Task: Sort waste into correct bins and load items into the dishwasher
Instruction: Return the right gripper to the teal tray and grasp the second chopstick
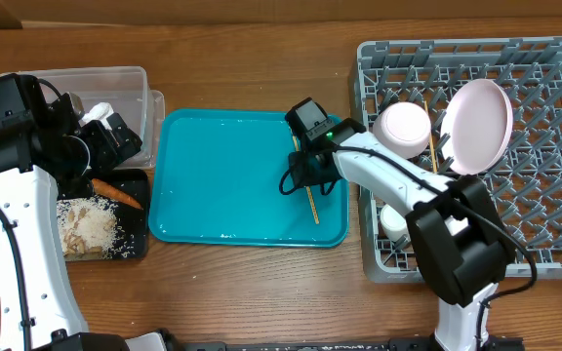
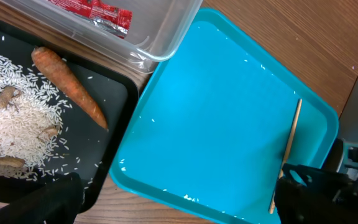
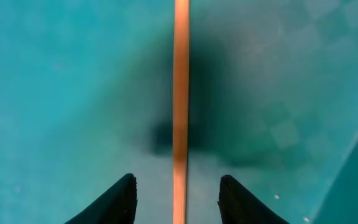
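One wooden chopstick (image 1: 312,200) (image 3: 180,93) lies on the teal tray (image 1: 222,175). My right gripper (image 1: 305,168) (image 3: 178,199) is low over it and open, one finger on each side with a gap to the stick. A second chopstick (image 1: 429,136) lies in the grey dishwasher rack (image 1: 544,205) with the pale pink plate (image 1: 476,125), a bowl (image 1: 402,127) and a cup (image 1: 395,219). My left gripper (image 1: 117,136) (image 2: 176,208) is open and empty, raised between the clear tub (image 1: 115,88) and the black tray (image 1: 135,244). The carrot (image 2: 70,87) and rice (image 2: 11,124) are in the black tray, and a red wrapper (image 2: 98,9) is in the tub.
Stray rice grains dot the teal tray (image 2: 216,124). The right arm reaches from the front right across the rack's left edge. Bare wooden tabletop (image 1: 261,292) runs along the front and back.
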Controlling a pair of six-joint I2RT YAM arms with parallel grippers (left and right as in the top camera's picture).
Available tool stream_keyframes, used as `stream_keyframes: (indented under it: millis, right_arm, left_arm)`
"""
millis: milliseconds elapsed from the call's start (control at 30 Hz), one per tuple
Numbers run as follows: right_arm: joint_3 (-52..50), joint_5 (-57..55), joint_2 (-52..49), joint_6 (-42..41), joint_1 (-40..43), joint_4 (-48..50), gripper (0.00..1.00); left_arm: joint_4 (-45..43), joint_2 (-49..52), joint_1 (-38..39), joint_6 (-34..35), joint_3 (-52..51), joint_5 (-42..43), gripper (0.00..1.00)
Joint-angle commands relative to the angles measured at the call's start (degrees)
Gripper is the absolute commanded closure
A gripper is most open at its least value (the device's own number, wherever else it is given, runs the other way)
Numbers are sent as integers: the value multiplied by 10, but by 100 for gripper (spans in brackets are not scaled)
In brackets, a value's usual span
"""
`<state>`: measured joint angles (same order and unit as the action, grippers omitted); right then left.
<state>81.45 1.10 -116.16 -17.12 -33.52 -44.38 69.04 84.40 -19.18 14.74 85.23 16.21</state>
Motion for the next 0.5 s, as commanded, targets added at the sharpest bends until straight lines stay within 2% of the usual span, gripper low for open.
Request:
stream_keyframes:
  millis: [0, 300, 367, 400, 433, 467]
  right_arm:
    - [-1, 7, -15, -12, -7, 9, 55]
    - [-1, 7, -37, -12, -9, 8, 57]
    - [-1, 6, -39, -12, -9, 8, 65]
    - [-1, 6, -39, -12, -9, 8, 73]
    - [-1, 7, -39, -12, -9, 6, 87]
    - [-1, 7, -39, -12, -9, 5, 96]
  left_arm:
    - [-1, -1, -3, -4, 9, -3, 0]
    - [-1, -1, -3, -4, 9, -3, 0]
    - [-1, -1, -3, -4, 9, -3, 0]
    - [-1, -1, -3, -4, 9, -3, 0]
    - [-1, -1, -3, -4, 9, -3, 0]
    - [-1, -1, -3, -4, 9, -3, 0]
